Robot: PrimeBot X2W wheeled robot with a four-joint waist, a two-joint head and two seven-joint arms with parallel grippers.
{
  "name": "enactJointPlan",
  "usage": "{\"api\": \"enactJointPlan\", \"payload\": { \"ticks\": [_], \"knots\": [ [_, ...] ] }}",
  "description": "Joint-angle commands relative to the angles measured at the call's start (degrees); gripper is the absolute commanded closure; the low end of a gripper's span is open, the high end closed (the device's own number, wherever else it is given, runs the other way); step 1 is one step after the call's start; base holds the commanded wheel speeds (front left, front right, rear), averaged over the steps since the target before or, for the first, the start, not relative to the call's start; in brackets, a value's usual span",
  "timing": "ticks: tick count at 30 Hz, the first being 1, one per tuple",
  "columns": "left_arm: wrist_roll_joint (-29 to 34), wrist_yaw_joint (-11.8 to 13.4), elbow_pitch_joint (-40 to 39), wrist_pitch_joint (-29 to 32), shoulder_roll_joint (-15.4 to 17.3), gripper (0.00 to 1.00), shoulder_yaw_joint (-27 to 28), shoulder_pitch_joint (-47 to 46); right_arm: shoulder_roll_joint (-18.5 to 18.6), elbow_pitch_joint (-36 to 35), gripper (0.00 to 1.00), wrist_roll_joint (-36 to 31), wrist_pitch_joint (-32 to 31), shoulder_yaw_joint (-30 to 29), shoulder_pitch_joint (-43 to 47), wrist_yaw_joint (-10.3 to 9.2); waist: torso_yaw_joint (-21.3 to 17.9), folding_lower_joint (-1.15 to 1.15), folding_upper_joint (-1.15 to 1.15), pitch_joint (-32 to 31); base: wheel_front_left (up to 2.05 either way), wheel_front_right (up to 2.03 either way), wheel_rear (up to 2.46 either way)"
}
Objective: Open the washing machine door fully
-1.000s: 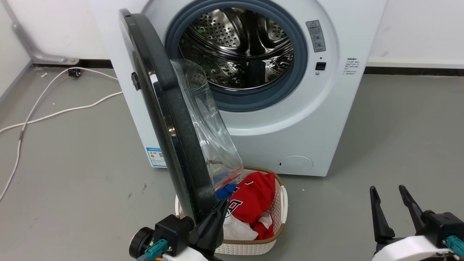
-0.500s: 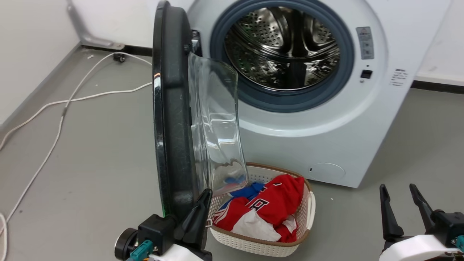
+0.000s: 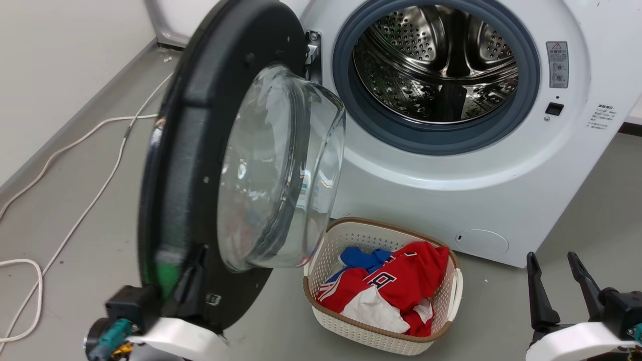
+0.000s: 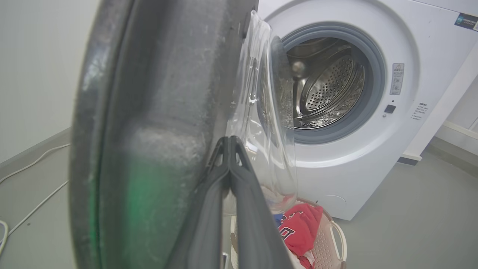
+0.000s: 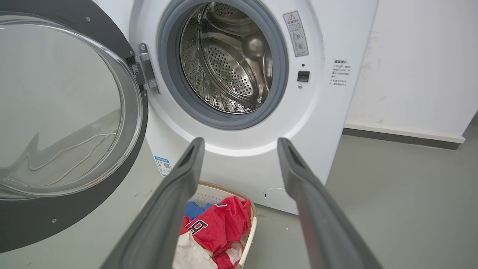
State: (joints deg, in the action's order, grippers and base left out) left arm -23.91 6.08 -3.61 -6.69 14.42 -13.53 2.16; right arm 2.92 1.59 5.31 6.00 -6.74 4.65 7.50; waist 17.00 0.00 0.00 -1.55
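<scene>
Step in hand is pushing: left gripper (image 4: 228,139), fingers (image 4: 244,179) together, leans on washing machine door (image 3: 200,150) at 8 o'clock. Door seems past halfway; next, push toward 9 o'clock. Right gripper (image 3: 551,256) waits wide.

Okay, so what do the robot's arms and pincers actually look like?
The left pincer and right pincer each have two long, tapering dark grey fingers on a boxy black wrist block. Behind it comes a smooth white forearm shell, with a teal connector at the wrist.
</scene>
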Motion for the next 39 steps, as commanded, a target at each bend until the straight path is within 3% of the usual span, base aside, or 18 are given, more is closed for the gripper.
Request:
{"api": "enactJointPlan", "payload": {
  "ticks": [1, 14, 23, 32, 39],
  "knots": [
    [-0.93, 0.18, 0.54, -0.39, 0.44, 1.00, 1.16, -1.02, -0.07, 0.06, 0.00, 0.29, 0.08, 0.04, -0.94, -0.01, -0.04, 0.00, 0.00, 0.20, 0.00, 0.00, 0.00],
    [-6.80, -2.27, 15.16, -2.10, 7.11, 1.00, 11.21, -10.70, -0.07, 0.75, 0.00, 0.03, 0.01, 1.04, -2.18, -0.01, -3.07, 0.00, 0.00, 2.97, 0.00, 0.00, 0.00],
    [-8.55, -3.74, 27.16, -3.52, 11.50, 1.00, 14.87, -17.39, -0.07, 0.76, 0.00, -0.27, -0.07, 1.05, -3.40, -0.01, -4.99, 0.00, 0.00, 4.81, 0.00, 0.00, 0.00],
    [-9.21, -4.40, 34.53, -5.20, 12.90, 1.00, 15.92, -20.67, -0.07, 1.49, 0.00, -0.08, 0.18, 0.95, -3.48, -0.01, -5.67, 0.00, 0.00, 4.46, 0.00, 0.00, 0.00],
    [-8.42, -3.53, 32.01, -6.75, 11.32, 1.00, 15.44, -15.33, -0.07, 2.36, 0.00, 0.83, 0.56, 0.96, -1.77, -0.01, -5.83, 0.00, 0.00, 1.59, 0.00, 0.00, 0.00]
  ]
}}
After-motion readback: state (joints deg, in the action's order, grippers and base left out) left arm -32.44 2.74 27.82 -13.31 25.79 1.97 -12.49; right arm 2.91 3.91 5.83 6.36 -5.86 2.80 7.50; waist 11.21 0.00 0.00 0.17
